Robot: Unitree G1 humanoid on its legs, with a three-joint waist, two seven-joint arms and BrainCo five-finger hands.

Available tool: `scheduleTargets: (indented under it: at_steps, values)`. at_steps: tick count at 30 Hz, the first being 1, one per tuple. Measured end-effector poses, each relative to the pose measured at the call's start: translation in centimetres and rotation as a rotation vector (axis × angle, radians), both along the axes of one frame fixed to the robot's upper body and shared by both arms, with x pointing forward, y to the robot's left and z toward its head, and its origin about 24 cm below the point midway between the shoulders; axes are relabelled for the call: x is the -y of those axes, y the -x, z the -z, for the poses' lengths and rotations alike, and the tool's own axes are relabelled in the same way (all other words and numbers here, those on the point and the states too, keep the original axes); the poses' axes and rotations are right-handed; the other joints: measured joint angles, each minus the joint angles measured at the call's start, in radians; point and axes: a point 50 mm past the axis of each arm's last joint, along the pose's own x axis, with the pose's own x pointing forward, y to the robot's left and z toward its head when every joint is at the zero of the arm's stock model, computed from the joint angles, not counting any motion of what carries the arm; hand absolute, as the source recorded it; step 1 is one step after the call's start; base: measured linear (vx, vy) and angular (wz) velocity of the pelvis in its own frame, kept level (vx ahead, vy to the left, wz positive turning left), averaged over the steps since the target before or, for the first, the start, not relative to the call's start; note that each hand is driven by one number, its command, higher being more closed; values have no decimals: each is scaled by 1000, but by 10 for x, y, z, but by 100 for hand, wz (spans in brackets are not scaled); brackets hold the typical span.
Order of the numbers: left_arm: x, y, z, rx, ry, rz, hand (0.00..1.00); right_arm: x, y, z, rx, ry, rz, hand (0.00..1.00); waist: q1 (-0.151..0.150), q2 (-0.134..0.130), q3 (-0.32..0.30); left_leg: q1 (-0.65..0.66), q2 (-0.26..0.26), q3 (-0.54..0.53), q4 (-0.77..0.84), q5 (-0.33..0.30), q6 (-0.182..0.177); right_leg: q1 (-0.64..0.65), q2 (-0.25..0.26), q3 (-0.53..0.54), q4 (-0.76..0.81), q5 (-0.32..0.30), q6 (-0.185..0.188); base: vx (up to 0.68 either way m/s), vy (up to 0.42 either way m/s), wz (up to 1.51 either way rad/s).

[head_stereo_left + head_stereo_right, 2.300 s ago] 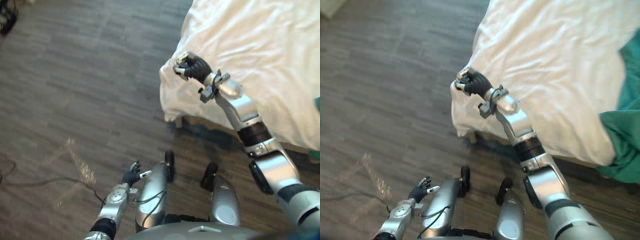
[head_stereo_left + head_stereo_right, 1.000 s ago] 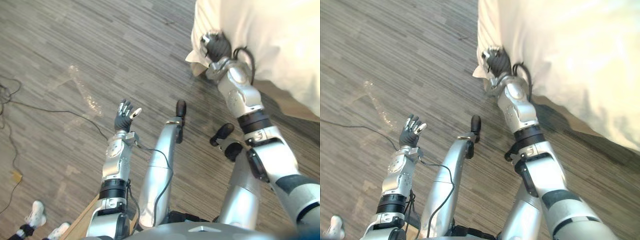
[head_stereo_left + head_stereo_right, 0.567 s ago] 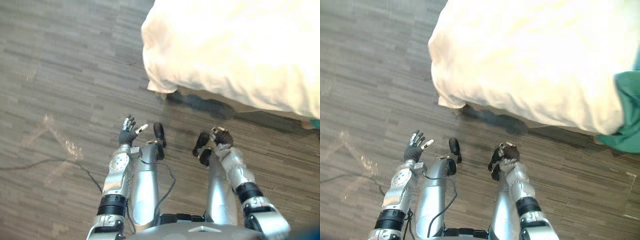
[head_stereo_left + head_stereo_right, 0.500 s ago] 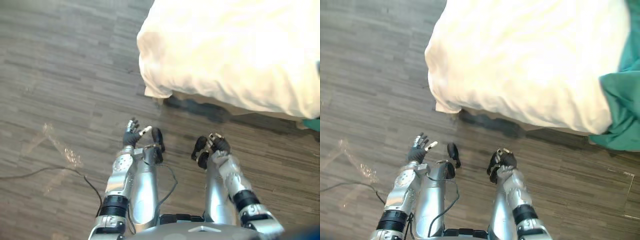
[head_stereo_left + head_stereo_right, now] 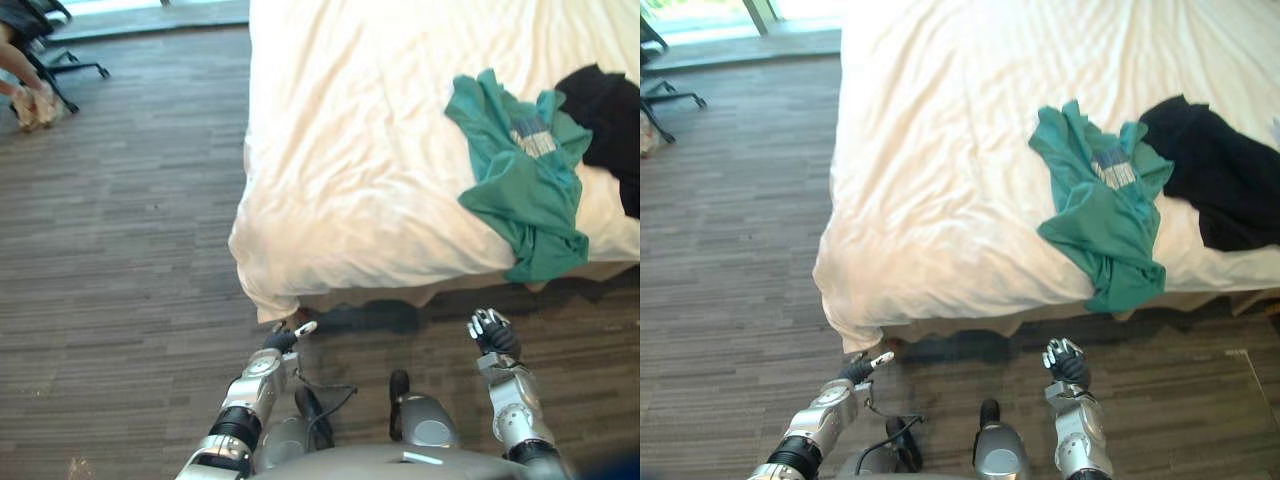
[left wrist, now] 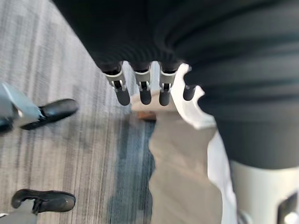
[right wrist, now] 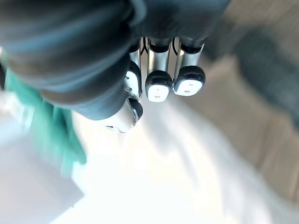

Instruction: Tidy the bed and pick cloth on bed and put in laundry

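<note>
A crumpled teal cloth (image 5: pixel 520 190) lay on the wrinkled white bed (image 5: pixel 350 150) beyond the right hand (image 5: pixel 493 334), which was curled and empty. The left hand (image 5: pixel 283 338), fingers straight, hung by the bed's drooping corner.

a floor (image 5: pixel 120 250) of grey-brown wood-look planks runs along the left side of the bed (image 5: pixel 340 150) and past its near end. at the far left a chair (image 5: pixel 62 62) stands on black legs. beyond it, bright daylight comes in through a window (image 5: pixel 700 12) at floor level.
</note>
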Motion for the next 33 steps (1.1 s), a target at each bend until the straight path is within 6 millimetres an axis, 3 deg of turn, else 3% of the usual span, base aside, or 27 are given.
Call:
scheduleTargets:
  at_steps: [4, 6, 9, 13, 14, 15, 18, 19, 20, 21, 22, 24, 25, 27, 29, 33]
  values:
    - [-1, 43, 18, -133, -10, 40, 0, -13, -18, -41, 184, 50, -151, 100, 13, -12, -36, 49, -20, -36, -35, 9, 3, 81, -2, -34, -51, 8, 13, 64, 25, 27]
    - [-2, 62, 24, -181, -27, 65, 0, -23, -23, -48, 209, 53, -227, 100, 21, -20, -49, 75, -29, -53, -54, 15, 6, 110, -4, -48, -70, 10, 16, 5, 39, 29]
    - [-7, 72, 26, -200, -54, 116, 0, -48, -32, -51, 195, 19, -366, 100, 60, -25, -68, 96, -44, -79, -79, 33, 10, 141, -7, -70, -85, 14, 19, -42, 20, 24]
    - [-11, 83, 28, -213, -70, 146, 0, -82, -50, -59, 192, -68, -486, 100, 80, -19, -65, 126, -52, -109, -109, 58, 18, 176, -7, -96, -93, 22, 19, -85, 11, 18]
    - [-9, 74, 26, -185, -75, 169, 0, -94, -67, -74, 236, -101, -503, 100, 102, -17, -40, 106, -52, -117, -96, 60, 20, 161, -12, -98, -89, 25, 16, -168, 24, 10]
    - [-8, 66, 24, -161, -73, 178, 0, -99, -78, -85, 266, -113, -503, 100, 106, -9, -23, 77, -51, -125, -75, 54, 20, 141, -17, -102, -84, 25, 17, -243, 37, 18]
    - [2, 7, 3, 29, -71, 225, 0, -124, -141, -193, 565, -130, -524, 100, 128, 20, 131, -122, -39, -171, 22, 31, 5, -39, -35, -107, -6, 18, 14, -299, 21, 13]
    - [7, -13, -7, 94, -68, 241, 0, -126, -151, -227, 657, -123, -523, 100, 131, 29, 186, -170, -43, -186, 25, 35, -1, -89, -39, -107, 2, 18, 14, -229, 42, 15]
    - [9, -28, -14, 139, -70, 250, 0, -128, -157, -250, 715, -125, -521, 100, 136, 35, 221, -203, -46, -193, 26, 38, -5, -123, -40, -106, 5, 18, 15, -206, 42, 10]
    - [15, -54, -29, 223, -78, 265, 0, -131, -164, -288, 799, -119, -514, 100, 158, 47, 278, -273, -45, -199, 36, 51, -3, -191, -39, -100, 21, 32, 12, -228, 31, 3]
    - [19, -73, -40, 288, -85, 274, 0, -129, -169, -307, 826, -97, -504, 100, 177, 50, 297, -347, -46, -201, 61, 66, -3, -264, -42, -101, 45, 63, 3, -214, 16, 6]
    - [27, -94, -56, 378, -95, 277, 0, -123, -173, -318, 837, -67, -485, 100, 184, 59, 307, -442, -56, -216, 89, 71, 0, -362, -60, -101, 94, 70, -7, -113, 8, 30]
    - [36, -106, -67, 434, -88, 266, 0, -119, -174, -320, 833, -55, -468, 100, 192, 74, 317, -492, -54, -217, 114, 108, 28, -417, -69, -100, 138, 78, -26, -42, 12, 25]
    - [45, -121, -82, 499, -85, 240, 0, -115, -175, -320, 824, -61, -433, 100, 208, 78, 321, -568, -55, -217, 171, 107, 58, -498, -83, -85, 201, 64, -33, -4, 5, 2]
    - [53, -135, -97, 546, -65, 196, 0, -114, -175, -325, 839, -71, -407, 100, 209, 84, 333, -633, -57, -233, 227, 95, 74, -560, -101, -84, 264, 37, -36, 17, -13, 11]
    - [65, -156, -130, 652, -12, 97, 0, -121, -154, -360, 1017, -169, -369, 100, 204, 86, 336, -774, -38, -246, 372, 33, 74, -702, -126, -68, 430, -43, -52, -60, -21, 13]
